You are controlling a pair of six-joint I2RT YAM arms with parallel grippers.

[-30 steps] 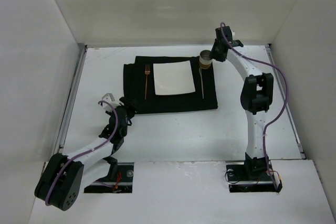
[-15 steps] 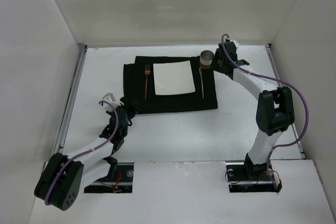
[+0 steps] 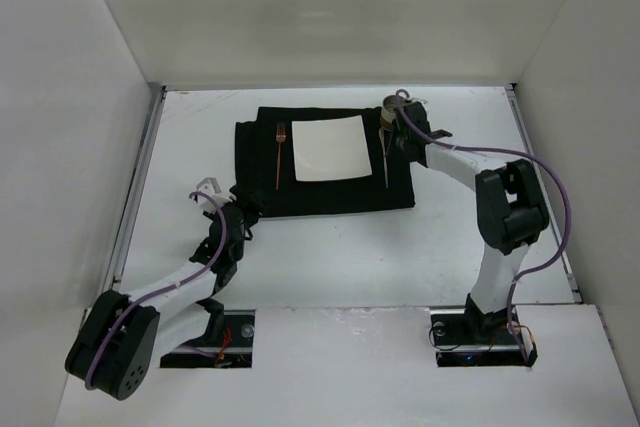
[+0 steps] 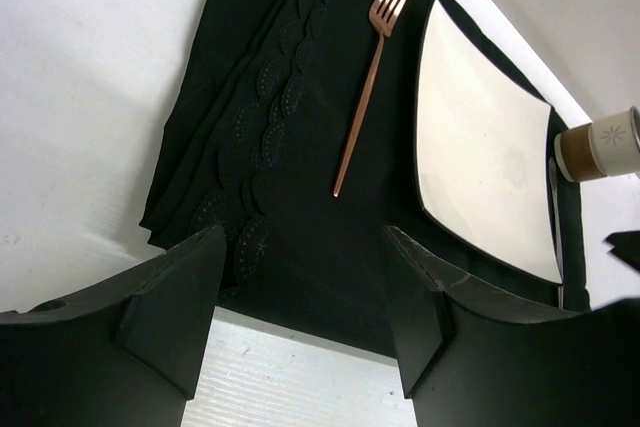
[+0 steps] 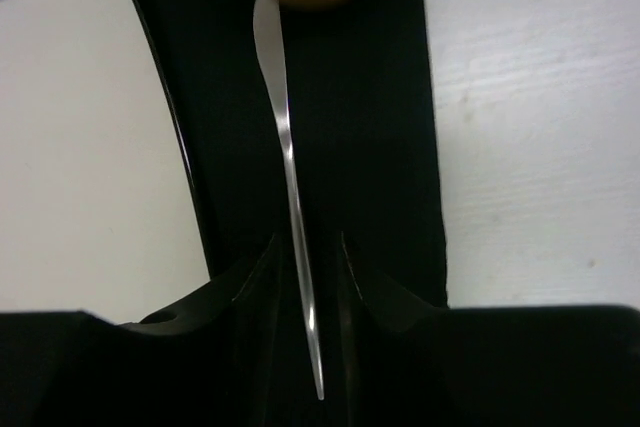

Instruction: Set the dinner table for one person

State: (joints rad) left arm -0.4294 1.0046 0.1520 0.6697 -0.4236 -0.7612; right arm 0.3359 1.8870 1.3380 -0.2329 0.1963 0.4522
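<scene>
The white tabletop (image 3: 350, 257) lies under the black mat (image 3: 330, 197), spreading well beyond it. Off the mat's near-left corner the left claw (image 4: 300, 242) hangs with fingers spread, holding nothing. On the mat lie a copper fork (image 3: 279, 157), a white plate (image 3: 328, 147) and a knife (image 5: 290, 147). Toward the mat's far-right corner, beside a cup (image 4: 600, 147), the right claw (image 5: 305, 242) straddles the knife; whether it grips is unclear.

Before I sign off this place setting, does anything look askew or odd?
The mat lies in folds along its left side, not flat. The knife runs right up to the base of the cup; whether they touch is unclear. The fork and plate look fine.
</scene>
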